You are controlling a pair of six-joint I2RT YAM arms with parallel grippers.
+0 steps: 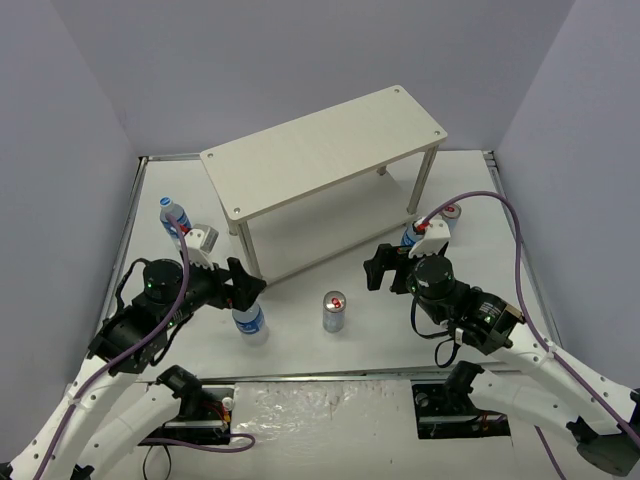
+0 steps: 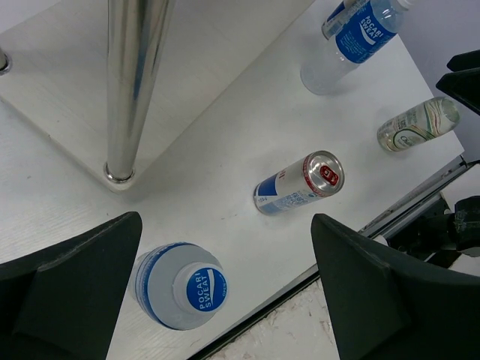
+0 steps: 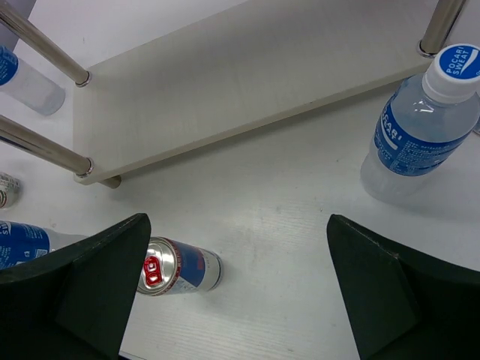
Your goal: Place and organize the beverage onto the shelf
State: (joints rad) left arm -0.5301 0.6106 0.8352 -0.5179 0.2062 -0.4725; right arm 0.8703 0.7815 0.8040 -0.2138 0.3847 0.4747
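Plainly, both pairs of jaws stand spread wide with nothing in them. The left gripper [image 2: 225, 225] hovers over a clear plastic bottle with a blue label and white cap [image 2: 196, 289]. This bottle stands on the table just in front of the pale wooden two-tier shelf [image 1: 320, 150], by its near left corner. The cap sits nearer one finger than the other, so the gripper would do well to centre over the bottle and sink to label height before closing.

The shelf's shiny metal leg [image 2: 131, 90] is just beside the bottle, so the lift should probably go straight up before any swing toward the boards. The right gripper [image 3: 238, 221] hangs over the table in front of the shelf's lower board [image 3: 247, 82], with a slim silver red-topped can [image 3: 178, 268] near one finger. In front of the shelf's middle only that can stands in the way. The top board is bare and is likely the easier landing.
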